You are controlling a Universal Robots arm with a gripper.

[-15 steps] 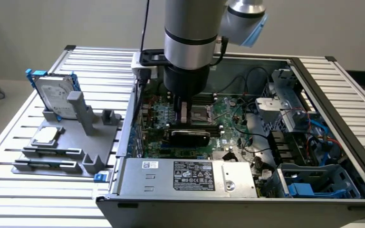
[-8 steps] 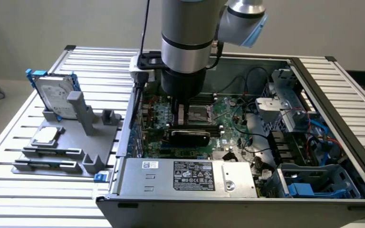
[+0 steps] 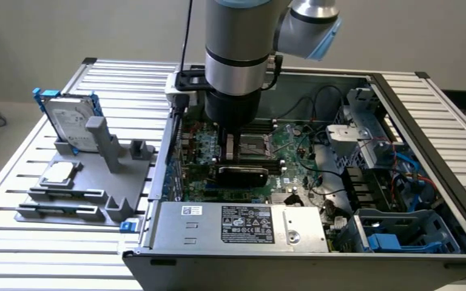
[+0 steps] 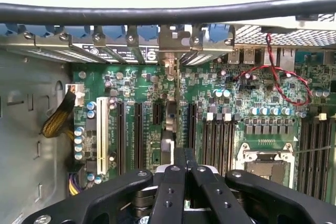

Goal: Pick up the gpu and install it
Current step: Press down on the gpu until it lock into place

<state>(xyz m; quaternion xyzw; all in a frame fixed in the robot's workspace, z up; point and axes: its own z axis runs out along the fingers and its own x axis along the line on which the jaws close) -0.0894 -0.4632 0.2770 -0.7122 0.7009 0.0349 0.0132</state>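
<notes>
The arm point(image 3: 233, 60) hides most of the end effector point(image 4: 184, 156), whose linkage runs off the picture's edge. Below the end effector, the lower edge of the gpu point(image 3: 243, 176) is hidden, so whether it is seated cannot be told. The print on the nearby label point(image 3: 247, 223) is too small to read.

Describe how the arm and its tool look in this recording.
The arm is a thick silver-grey metal cylinder with a black band and a light blue joint cap; lower down comes a black wrist section. A thin black cable runs alongside. The tool is black, built of jointed linkage bars with silver screws.
</notes>
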